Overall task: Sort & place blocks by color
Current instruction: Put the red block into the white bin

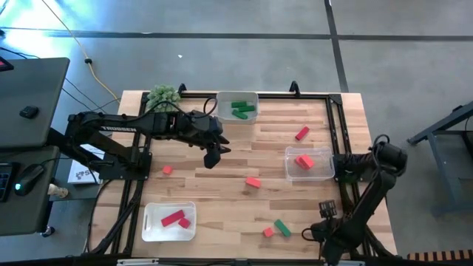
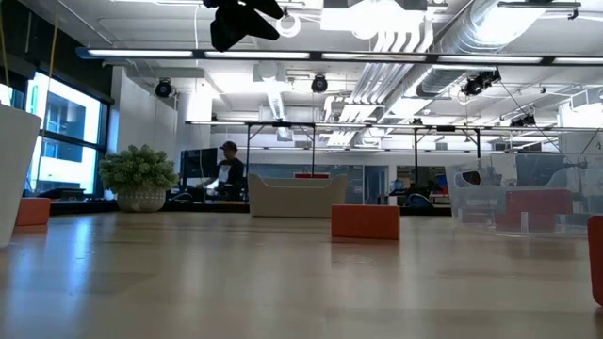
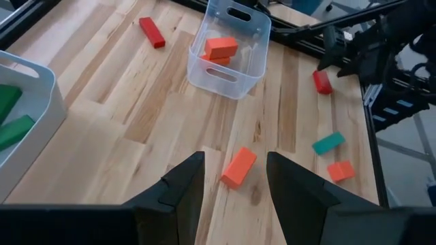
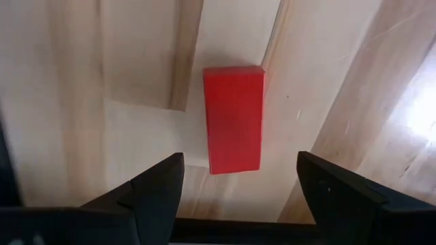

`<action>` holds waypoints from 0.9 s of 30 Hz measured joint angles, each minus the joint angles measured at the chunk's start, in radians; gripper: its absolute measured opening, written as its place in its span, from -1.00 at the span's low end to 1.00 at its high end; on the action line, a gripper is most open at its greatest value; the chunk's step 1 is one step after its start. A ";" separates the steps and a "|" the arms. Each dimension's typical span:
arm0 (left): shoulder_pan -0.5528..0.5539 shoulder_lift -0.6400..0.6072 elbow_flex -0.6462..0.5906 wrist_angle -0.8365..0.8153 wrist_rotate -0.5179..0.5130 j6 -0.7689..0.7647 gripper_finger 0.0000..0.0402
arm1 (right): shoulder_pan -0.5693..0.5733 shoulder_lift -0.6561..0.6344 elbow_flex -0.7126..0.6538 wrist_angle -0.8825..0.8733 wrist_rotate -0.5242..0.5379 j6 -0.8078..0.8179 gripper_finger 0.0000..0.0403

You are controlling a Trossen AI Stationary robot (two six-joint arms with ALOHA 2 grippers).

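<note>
Small red, orange and green blocks lie scattered on the wooden table. My right gripper [image 4: 240, 178] points down near the table's right edge, open. Its fingers stand on either side of a red block [image 4: 234, 119] that lies flat on the wood, touching nothing. In the high view my right gripper [image 1: 327, 210] hides this block. My left gripper [image 1: 213, 155] hangs open and empty over the table's middle, high above an orange block [image 3: 238, 167]. Green blocks [image 1: 242, 109] lie in the far white tray, red blocks [image 1: 175, 219] in the near white tray, two orange blocks [image 1: 304, 161] in the clear tray.
Loose blocks: a red one [image 1: 301, 134] beyond the clear tray [image 1: 325, 171], a small one [image 1: 168, 170] at the left, a green one [image 1: 282, 227] and an orange one [image 1: 267, 232] near the front edge. A green plant ball [image 1: 163, 96] sits at the far left. A person shows in the room behind.
</note>
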 joint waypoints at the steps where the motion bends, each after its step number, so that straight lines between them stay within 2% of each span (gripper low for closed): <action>1: 0.000 0.000 0.000 0.000 0.000 -0.004 -0.27 | 0.001 0.012 0.000 0.000 0.000 -0.007 0.37; 11: 0.000 0.000 0.000 0.000 0.000 -0.024 -0.27 | 0.001 0.067 -0.007 0.022 -0.005 -0.018 0.37; 16: 0.000 0.001 0.000 0.000 0.000 -0.034 -0.27 | -0.010 0.061 -0.081 0.112 -0.083 0.003 0.36; 20: -0.003 0.001 0.000 0.000 0.000 -0.041 -0.27 | -0.025 0.061 -0.094 0.118 -0.094 0.001 0.34; 23: -0.004 0.001 0.000 0.000 0.000 -0.042 -0.27 | -0.040 0.059 -0.097 0.145 -0.098 -0.032 0.22; 27: -0.004 0.001 0.000 0.000 0.000 -0.041 -0.27 | -0.054 0.059 -0.097 0.154 -0.109 -0.033 -0.07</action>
